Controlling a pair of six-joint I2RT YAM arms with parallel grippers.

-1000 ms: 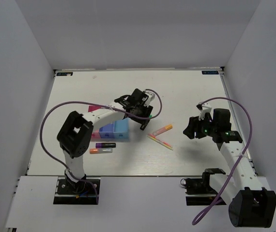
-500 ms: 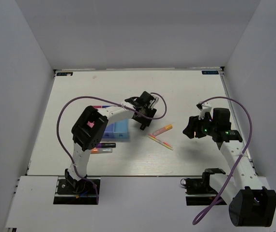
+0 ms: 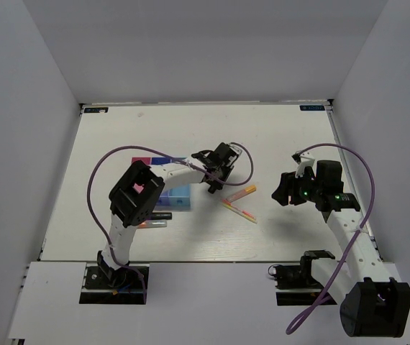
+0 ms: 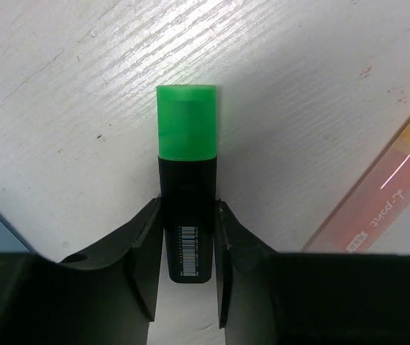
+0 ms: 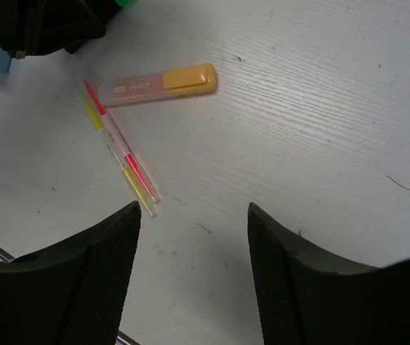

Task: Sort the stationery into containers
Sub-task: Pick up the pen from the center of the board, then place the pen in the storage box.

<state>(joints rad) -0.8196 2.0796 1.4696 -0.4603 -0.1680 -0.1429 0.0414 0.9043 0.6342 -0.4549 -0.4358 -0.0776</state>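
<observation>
My left gripper [image 3: 215,181] [image 4: 187,210] is shut on a stubby black marker with a green cap [image 4: 186,180], low over the table just right of the containers. The light blue bin [image 3: 178,195] shows below my left arm; pink-red [image 3: 142,159] and dark blue [image 3: 163,159] edges peek out above it. An orange-pink highlighter [image 3: 241,192] [image 5: 158,84] and two thin pens, one yellow and one pink, lie right of the left gripper. My right gripper [image 3: 283,192] [image 5: 190,215] is open and empty, above the table right of them.
A dark marker [image 3: 157,215] and another orange highlighter [image 3: 149,224] lie in front of the bins. White walls enclose the table [image 3: 277,136] on three sides. The left arm's purple cable [image 3: 104,162] loops over the bins.
My left gripper has moved down and closed on the green-capped marker, and the left arm's elbow has swung right over the bins. The right arm has not moved.
</observation>
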